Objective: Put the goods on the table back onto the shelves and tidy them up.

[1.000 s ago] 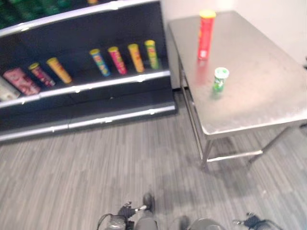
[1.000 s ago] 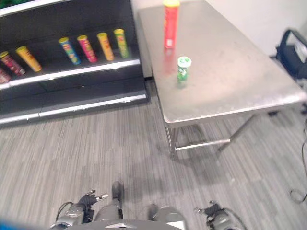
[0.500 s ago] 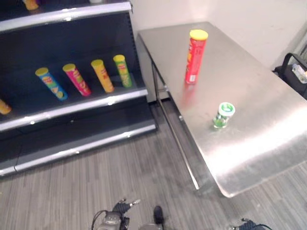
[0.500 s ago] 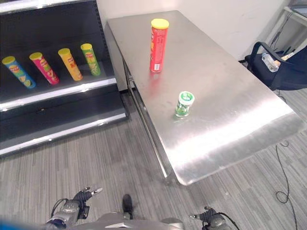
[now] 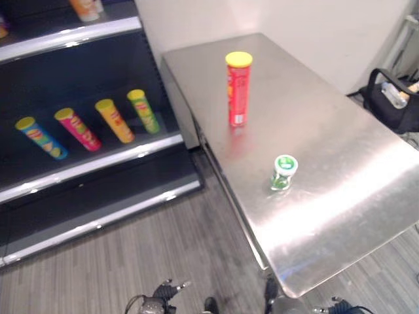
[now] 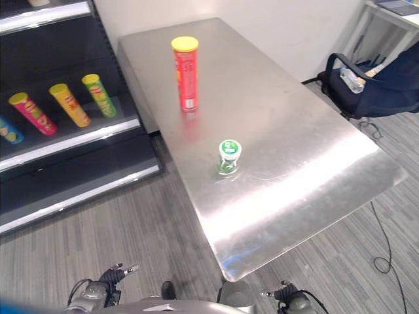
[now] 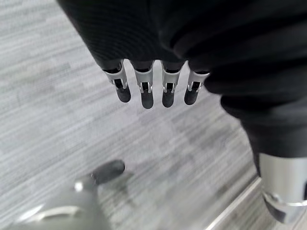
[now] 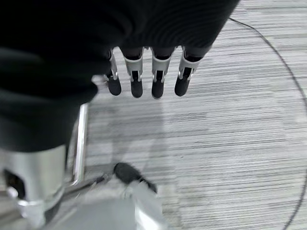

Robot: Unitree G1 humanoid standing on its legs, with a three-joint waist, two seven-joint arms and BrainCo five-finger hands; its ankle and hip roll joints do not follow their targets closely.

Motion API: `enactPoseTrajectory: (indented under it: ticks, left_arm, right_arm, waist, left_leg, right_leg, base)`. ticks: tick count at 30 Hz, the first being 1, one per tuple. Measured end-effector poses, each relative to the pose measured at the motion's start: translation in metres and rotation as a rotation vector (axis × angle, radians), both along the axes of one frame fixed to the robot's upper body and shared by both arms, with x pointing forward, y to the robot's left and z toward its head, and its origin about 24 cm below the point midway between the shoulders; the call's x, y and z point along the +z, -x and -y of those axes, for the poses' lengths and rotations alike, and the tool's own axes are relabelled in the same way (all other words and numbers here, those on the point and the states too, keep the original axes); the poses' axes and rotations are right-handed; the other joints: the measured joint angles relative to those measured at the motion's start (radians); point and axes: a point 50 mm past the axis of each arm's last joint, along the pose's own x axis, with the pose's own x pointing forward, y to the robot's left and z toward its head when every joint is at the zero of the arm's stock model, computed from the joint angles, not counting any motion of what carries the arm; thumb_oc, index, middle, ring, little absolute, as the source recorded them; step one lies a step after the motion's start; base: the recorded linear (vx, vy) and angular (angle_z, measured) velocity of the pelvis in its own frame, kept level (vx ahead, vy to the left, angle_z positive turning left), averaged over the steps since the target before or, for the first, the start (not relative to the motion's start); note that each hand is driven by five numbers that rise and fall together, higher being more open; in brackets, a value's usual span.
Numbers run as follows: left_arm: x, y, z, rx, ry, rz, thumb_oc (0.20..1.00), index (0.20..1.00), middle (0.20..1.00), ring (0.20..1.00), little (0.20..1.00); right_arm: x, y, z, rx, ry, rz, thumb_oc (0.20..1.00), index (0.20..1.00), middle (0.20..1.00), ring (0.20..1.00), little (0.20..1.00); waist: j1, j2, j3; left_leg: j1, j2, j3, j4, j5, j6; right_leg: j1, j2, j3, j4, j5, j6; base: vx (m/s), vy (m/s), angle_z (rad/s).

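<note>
A tall red can (image 6: 185, 72) and a small green cup (image 6: 228, 156) stand apart on the steel table (image 6: 308, 137) beside the shelves (image 5: 78, 163), while left hand (image 7: 144, 57) and right hand (image 8: 144, 52) hang low with fingers relaxed, holding nothing.

Grey striped carpet floor (image 6: 131, 229), a pale wall (image 6: 281, 26) behind the steel tabletop (image 6: 294, 150), and a dark chair (image 6: 366, 85) beside it.

Both eye views look steeply down from head height — sharing the table (image 6: 308, 140), the red can (image 5: 239, 88) on it and the shelf (image 5: 78, 170) at left. Each wrist view looks along its own hand (image 7: 144, 86) (image 8: 144, 76) — close, toward the floor (image 8: 230, 143).
</note>
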Motion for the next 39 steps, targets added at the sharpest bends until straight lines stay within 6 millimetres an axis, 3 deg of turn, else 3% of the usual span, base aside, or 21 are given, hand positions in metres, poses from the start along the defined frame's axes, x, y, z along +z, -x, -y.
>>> enactPoseTrajectory:
  ticks: [4, 9, 13, 14, 15, 16, 18, 22, 24, 25, 26, 27, 28, 29, 30, 31, 32, 33, 35, 38, 39]
  left_arm:
    - [0.002, -0.009, 0.004, -0.010, 0.012, 0.034, 1.000, 1.000, 1.000, 1.000, 1.000]
    - [-0.001, -0.004, 0.010, -0.006, 0.028, 0.017, 1.000, 1.000, 1.000, 1.000, 1.000]
    - [-0.003, 0.002, 0.009, 0.000, 0.024, -0.008, 1.000, 1.000, 1.000, 1.000, 1.000]
    - [0.001, -0.009, 0.007, -0.006, 0.017, 0.018, 1.000, 1.000, 1.000, 1.000, 1.000]
    - [0.000, -0.011, 0.009, -0.006, 0.019, 0.018, 1.000, 1.000, 1.000, 1.000, 1.000]
    - [-0.002, -0.007, 0.012, -0.003, 0.027, 0.007, 1.000, 1.000, 1.000, 1.000, 1.000]
    - [-0.003, -0.004, 0.013, 0.012, 0.029, -0.006, 1.000, 1.000, 1.000, 1.000, 1.000]
    - [0.005, -0.030, 0.012, 0.005, 0.016, 0.049, 1.000, 1.000, 1.000, 1.000, 1.000]
    - [0.008, -0.039, 0.014, -0.009, 0.015, 0.075, 1.000, 1.000, 1.000, 1.000, 1.000]
    - [0.011, -0.046, 0.016, -0.023, 0.018, 0.102, 1.000, 1.000, 1.000, 1.000, 1.000]
    - [0.013, -0.053, 0.022, -0.065, 0.022, 0.122, 1.000, 1.000, 1.000, 1.000, 1.000]
    - [0.015, -0.056, 0.019, -0.076, 0.010, 0.130, 1.000, 1.000, 1.000, 1.000, 1.000]
    - [0.016, -0.055, 0.013, -0.068, -0.007, 0.134, 1.000, 1.000, 1.000, 1.000, 1.000]
    - [0.016, -0.048, 0.002, -0.060, -0.034, 0.120, 1.000, 1.000, 1.000, 1.000, 1.000]
    - [0.017, -0.043, -0.011, -0.049, -0.069, 0.106, 1.000, 1.000, 1.000, 1.000, 1.000]
    - [0.016, -0.036, -0.017, -0.033, -0.081, 0.089, 1.000, 1.000, 1.000, 1.000, 1.000]
    - [0.012, -0.029, -0.013, -0.028, -0.069, 0.072, 1.000, 1.000, 1.000, 1.000, 1.000]
    - [0.012, -0.031, -0.008, -0.031, -0.055, 0.083, 1.000, 1.000, 1.000, 1.000, 1.000]
    - [0.011, -0.028, -0.007, -0.033, -0.048, 0.082, 1.000, 1.000, 1.000, 1.000, 1.000]
    - [0.010, -0.024, -0.009, -0.034, -0.056, 0.072, 1.000, 1.000, 1.000, 1.000, 1.000]
    - [0.008, -0.016, -0.016, -0.007, -0.067, 0.041, 1.000, 1.000, 1.000, 1.000, 1.000]
  right_arm:
    - [0.001, 0.013, 0.010, -0.010, 0.025, -0.029, 1.000, 1.000, 1.000, 1.000, 1.000]
    - [0.003, 0.012, 0.015, -0.010, 0.035, -0.025, 1.000, 1.000, 1.000, 1.000, 1.000]
    - [0.004, 0.006, 0.014, -0.006, 0.035, -0.010, 1.000, 1.000, 1.000, 1.000, 1.000]
    - [0.005, -0.005, 0.013, 0.004, 0.035, 0.005, 1.000, 1.000, 1.000, 1.000, 1.000]
    - [0.007, -0.012, 0.015, 0.005, 0.044, 0.018, 1.000, 1.000, 1.000, 1.000, 1.000]
    - [0.010, -0.016, 0.019, 0.005, 0.059, 0.031, 1.000, 1.000, 1.000, 1.000, 1.000]
    - [0.013, -0.023, 0.023, 0.000, 0.080, 0.052, 1.000, 1.000, 1.000, 1.000, 1.000]
    - [0.018, -0.034, 0.028, -0.052, 0.092, 0.102, 1.000, 1.000, 1.000, 1.000, 1.000]
    - [0.018, -0.031, 0.032, -0.063, 0.101, 0.093, 1.000, 1.000, 1.000, 1.000, 1.000]
    - [0.020, -0.028, 0.038, -0.087, 0.110, 0.097, 1.000, 1.000, 1.000, 1.000, 1.000]
    - [0.023, -0.018, 0.050, -0.137, 0.134, 0.088, 1.000, 1.000, 1.000, 1.000, 1.000]
    - [0.024, -0.015, 0.053, -0.162, 0.137, 0.091, 1.000, 1.000, 1.000, 1.000, 1.000]
    - [0.019, -0.010, 0.046, -0.175, 0.113, 0.076, 1.000, 1.000, 1.000, 1.000, 1.000]
    - [0.011, -0.001, 0.032, -0.172, 0.077, 0.055, 1.000, 1.000, 1.000, 1.000, 1.000]
    - [0.005, 0.004, 0.019, -0.173, 0.044, 0.043, 1.000, 1.000, 1.000, 1.000, 1.000]
    - [0.003, 0.003, 0.012, -0.174, 0.025, 0.041, 1.000, 1.000, 1.000, 1.000, 1.000]
    - [-0.003, 0.019, 0.005, -0.174, 0.011, -0.006, 1.000, 1.000, 1.000, 1.000, 1.000]
    - [-0.004, 0.030, 0.005, -0.185, 0.015, -0.043, 1.000, 1.000, 1.000, 1.000, 1.000]
    - [-0.004, 0.035, 0.008, -0.191, 0.025, -0.064, 1.000, 1.000, 1.000, 1.000, 1.000]
    - [0.001, 0.020, 0.015, -0.194, 0.038, -0.015, 1.000, 1.000, 1.000, 1.000, 1.000]
    - [0.003, 0.010, 0.018, -0.214, 0.026, 0.037, 1.000, 1.000, 1.000, 1.000, 1.000]
  waist:
    - [-0.002, 0.014, -0.006]
    - [-0.001, 0.031, -0.014]
    - [0.003, 0.036, -0.010]
    - [0.009, 0.003, 0.027]
    - [0.012, -0.017, 0.043]
    - [0.014, -0.022, 0.045]
    - [0.002, -0.023, 0.050]
    - [-0.002, -0.023, 0.048]
    - [-0.004, -0.019, 0.044]
    - [-0.005, -0.008, 0.037]
    - [-0.031, 0.010, 0.018]
    - [-0.041, 0.002, 0.012]
    - [-0.039, -0.017, 0.001]
    - [-0.034, -0.047, -0.014]
    - [-0.033, -0.069, -0.011]
    - [-0.029, -0.065, -0.012]
    - [-0.029, -0.016, -0.016]
    - [-0.029, 0.003, -0.027]
    - [-0.037, 0.018, -0.033]
    - [-0.035, 0.007, -0.033]
    - [-0.032, 0.040, -0.011]
  left_leg:
    - [0.013, 0.013, 0.000, 0.003, 0.001, -0.002]
    - [0.033, 0.011, 0.003, 0.002, -0.011, -0.020]
    - [-0.037, 0.010, -0.014, 0.113, -0.050, -0.038]
    - [-0.121, -0.016, -0.075, 0.282, -0.056, -0.056]
    - [-0.174, -0.040, -0.134, 0.355, -0.051, -0.082]
    - [-0.175, -0.051, -0.171, 0.336, -0.053, -0.087]
    - [-0.177, -0.023, -0.245, 0.305, -0.058, -0.095]
    - [-0.159, 0.175, -0.312, 0.192, -0.058, -0.097]
    - [-0.133, 0.202, -0.313, 0.184, -0.074, -0.119]
    - [-0.114, 0.188, -0.319, 0.184, -0.091, -0.145]
    - [-0.099, 0.095, -0.313, 0.156, -0.114, -0.166]
    - [-0.087, 0.039, -0.321, 0.148, -0.102, -0.169]
    - [-0.084, 0.010, -0.246, 0.142, -0.095, -0.143]
    - [-0.089, -0.039, -0.223, 0.159, -0.104, -0.105]
    - [-0.092, -0.067, -0.193, 0.169, -0.117, -0.081]
    - [-0.093, -0.074, -0.147, 0.181, -0.127, -0.055]
    - [-0.087, -0.057, -0.120, 0.147, -0.115, -0.012]
    - [-0.084, -0.057, -0.128, 0.124, -0.102, 0.007]
    - [-0.071, -0.065, -0.132, 0.076, -0.056, 0.013]
    - [-0.072, -0.098, -0.132, 0.050, -0.035, 0.039]
    - [-0.033, -0.052, -0.134, 0.018, -0.034, 0.050]
  right_leg:
    - [0.012, 0.017, 0.000, 0.003, -0.005, -0.011]
    - [0.031, 0.013, 0.005, 0.000, -0.009, -0.009]
    - [0.018, 0.007, 0.006, 0.005, -0.013, -0.012]
    - [0.003, -0.027, 0.029, 0.006, -0.012, -0.022]
    - [0.006, -0.049, 0.045, 0.004, -0.008, -0.027]
    - [0.004, -0.060, 0.057, 0.006, -0.004, -0.032]
    - [0.006, -0.067, 0.062, 0.001, -0.005, -0.030]
    - [-0.044, -0.096, 0.137, 0.001, -0.009, -0.023]
    - [-0.049, -0.120, 0.170, 0.009, 0.002, 0.017]
    - [-0.062, -0.149, 0.193, 0.012, 0.009, 0.046]
    - [-0.074, -0.215, 0.192, 0.003, 0.008, 0.046]
    - [-0.087, -0.253, 0.205, 0.007, 0.010, 0.043]
    - [-0.120, -0.291, 0.215, 0.036, -0.003, 0.022]
    - [-0.150, -0.299, 0.221, 0.059, 0.002, -0.039]
    - [-0.174, -0.312, 0.208, 0.092, 0.155, -0.075]
    - [-0.225, -0.310, 0.202, 0.092, 0.311, -0.049]
    - [-0.250, -0.301, 0.115, 0.123, 0.285, 0.013]
    - [-0.252, -0.282, 0.096, 0.160, 0.220, 0.048]
    - [-0.239, -0.265, 0.113, 0.227, 0.135, 0.104]
    - [-0.175, -0.252, 0.116, 0.192, 0.125, 0.122]
    - [-0.174, -0.102, 0.194, 0.320, -0.075, 0.099]
  base:
    - [0.02, -0.029, -0.03]
    - [0.00, -0.015, -0.01]
    - [-0.08, -0.006, 0.09]
    - [0.00, 0.116, 0.07]
    - [0.08, 0.202, -0.12]
    - [0.12, 0.244, -0.20]
    - [0.13, 0.349, -0.31]
    - [0.13, 0.505, -0.51]
    - [0.14, 0.585, -0.34]
    - [0.12, 0.620, -0.33]
    - [0.09, 0.628, -0.30]
    - [0.02, 0.550, -0.35]
    - [-0.05, 0.487, -0.56]
    - [-0.09, 0.480, -0.73]
    - [-0.07, 0.345, -1.00]
    - [-0.04, 0.305, -0.96]
    - [-0.01, 0.127, -0.68]
    - [-0.01, 0.129, -0.19]
    - [0.00, 0.115, 0.13]
    - [0.01, 0.409, -0.02]
    - [0.04, 0.125, -0.26]
